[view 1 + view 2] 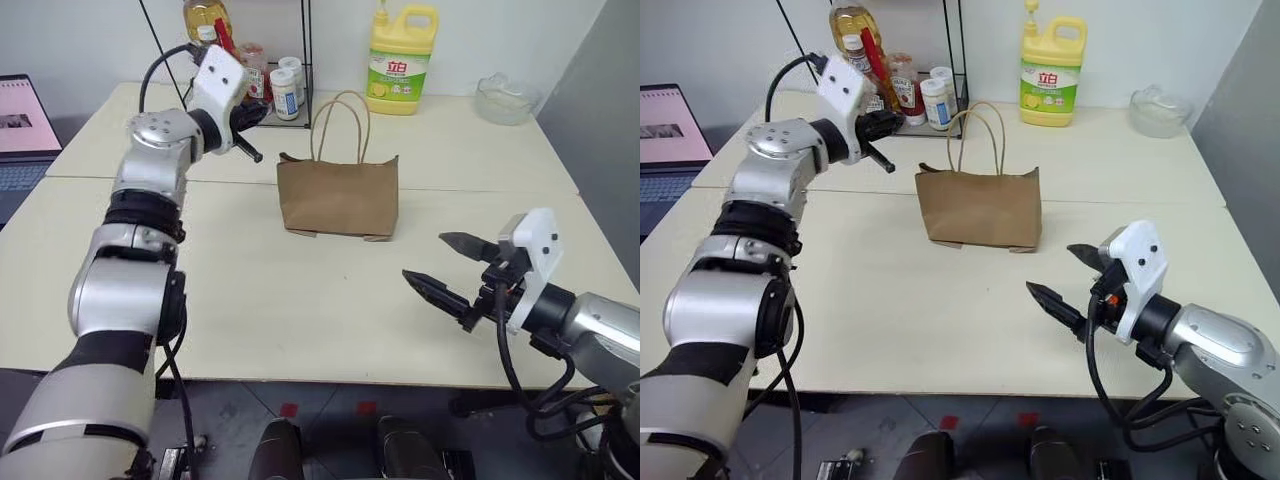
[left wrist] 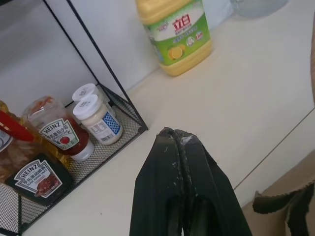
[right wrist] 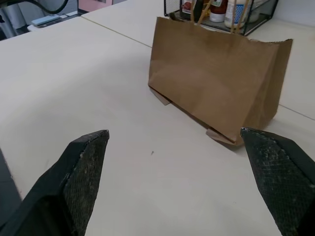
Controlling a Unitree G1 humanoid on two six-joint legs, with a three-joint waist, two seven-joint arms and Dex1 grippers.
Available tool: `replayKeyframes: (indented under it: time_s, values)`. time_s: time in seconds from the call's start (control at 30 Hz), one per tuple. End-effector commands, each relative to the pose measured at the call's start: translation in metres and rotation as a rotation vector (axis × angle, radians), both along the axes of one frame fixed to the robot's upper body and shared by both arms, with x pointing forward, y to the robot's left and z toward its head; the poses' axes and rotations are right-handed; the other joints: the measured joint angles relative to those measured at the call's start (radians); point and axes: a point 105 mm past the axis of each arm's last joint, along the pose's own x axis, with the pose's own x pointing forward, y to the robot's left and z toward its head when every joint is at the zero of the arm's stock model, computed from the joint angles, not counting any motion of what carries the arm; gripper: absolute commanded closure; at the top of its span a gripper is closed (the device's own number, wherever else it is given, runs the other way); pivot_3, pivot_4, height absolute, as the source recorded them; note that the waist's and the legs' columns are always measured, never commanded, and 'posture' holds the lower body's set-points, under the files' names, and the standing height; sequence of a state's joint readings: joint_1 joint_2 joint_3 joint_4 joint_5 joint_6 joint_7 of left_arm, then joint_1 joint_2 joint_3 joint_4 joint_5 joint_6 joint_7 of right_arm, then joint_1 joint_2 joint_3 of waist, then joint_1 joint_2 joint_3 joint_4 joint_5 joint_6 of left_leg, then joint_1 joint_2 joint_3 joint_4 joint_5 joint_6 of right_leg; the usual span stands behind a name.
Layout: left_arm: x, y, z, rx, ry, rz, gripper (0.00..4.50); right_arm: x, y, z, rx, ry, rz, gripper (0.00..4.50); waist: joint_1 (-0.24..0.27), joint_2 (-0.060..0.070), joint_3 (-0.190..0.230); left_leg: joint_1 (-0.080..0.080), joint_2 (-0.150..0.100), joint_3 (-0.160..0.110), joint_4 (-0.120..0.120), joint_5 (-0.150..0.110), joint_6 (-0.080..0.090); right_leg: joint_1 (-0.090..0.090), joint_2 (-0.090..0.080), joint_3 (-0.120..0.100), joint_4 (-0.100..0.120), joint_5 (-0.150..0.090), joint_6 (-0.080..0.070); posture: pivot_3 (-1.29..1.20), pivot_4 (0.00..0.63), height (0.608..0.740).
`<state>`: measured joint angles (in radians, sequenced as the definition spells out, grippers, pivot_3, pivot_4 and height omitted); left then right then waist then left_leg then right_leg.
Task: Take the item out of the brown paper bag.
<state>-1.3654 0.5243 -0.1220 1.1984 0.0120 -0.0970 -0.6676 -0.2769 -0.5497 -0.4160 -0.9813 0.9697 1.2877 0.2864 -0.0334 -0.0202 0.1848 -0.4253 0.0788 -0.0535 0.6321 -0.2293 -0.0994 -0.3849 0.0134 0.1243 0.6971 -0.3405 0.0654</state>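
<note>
The brown paper bag [image 1: 338,198] stands upright mid-table [image 1: 300,300], its loop handles raised; the item inside cannot be seen. At its ten o'clock the left gripper [image 1: 250,150] hangs above the table, fingers pressed together on nothing. At the bag's five o'clock the right gripper [image 1: 452,265] points toward it, well apart, fingers spread wide. Behind stand a wire rack [image 1: 275,95] and a yellow detergent jug [image 1: 401,62].
</note>
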Motion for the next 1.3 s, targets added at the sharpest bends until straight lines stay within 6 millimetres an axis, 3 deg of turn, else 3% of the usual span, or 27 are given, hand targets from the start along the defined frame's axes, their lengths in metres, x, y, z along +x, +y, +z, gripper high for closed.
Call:
replayKeyframes:
  time_s: [0.03,0.17,0.3,0.4,0.77,1.1,1.3]
  values:
    - [0.003,-0.005,0.002,0.066,-0.026,0.015,4.49,-0.012,0.007,0.011,-0.005,-0.076,0.012,0.0,0.0,0.0,0.0,0.0,0.0,0.0,0.0,0.0,0.0,0.0,0.0,0.0,0.0,0.0,0.0,0.0,0.15,0.74]
    - [0.005,-0.015,-0.016,0.144,0.03,-0.005,4.49,-0.015,0.004,0.011,-0.008,-0.072,-0.006,0.0,0.001,0.0,0.0,-0.001,0.0,0.0,0.0,0.0,0.0,0.0,0.0,0.0,0.0,0.0,0.0,0.0,0.15,0.74]
    - [-0.005,-0.032,-0.023,0.209,0.094,-0.169,4.49,-0.018,0.0,0.014,-0.014,-0.064,-0.017,0.0,0.001,0.0,0.0,-0.002,0.0,0.0,0.0,0.001,0.0,0.0,0.0,-0.001,0.0,0.0,0.0,0.0,0.15,0.74]
    - [-0.015,-0.035,-0.031,0.247,0.152,-0.276,4.49,-0.02,-0.003,0.013,-0.019,-0.054,-0.035,0.0,0.001,0.0,0.0,-0.002,0.0,0.0,0.0,0.001,0.0,0.0,0.0,-0.001,0.0,0.0,0.0,0.0,0.15,0.74]
    - [-0.06,-0.007,-0.064,0.382,0.367,-0.576,4.49,-0.032,-0.001,0.001,-0.013,0.02,0.01,0.0,-0.001,0.0,0.0,-0.002,0.0,-0.001,0.001,0.002,0.002,0.0,0.0,-0.001,0.001,0.0,0.0,0.0,0.15,0.74]
    - [-0.118,-0.017,-0.08,0.368,0.484,-0.806,4.49,-0.033,0.003,-0.008,-0.043,0.049,0.08,0.0,-0.001,0.0,0.0,-0.002,0.001,-0.004,0.003,0.002,0.002,0.002,0.0,-0.003,0.002,0.0,0.0,0.0,0.15,0.74]
    - [-0.144,-0.009,-0.075,0.417,0.477,-0.846,4.49,-0.033,0.008,-0.009,-0.052,0.046,0.109,0.0,0.0,0.0,0.0,-0.002,0.002,-0.005,0.007,0.002,0.002,0.003,0.0,-0.004,0.004,0.0,0.0,0.0,0.15,0.74]
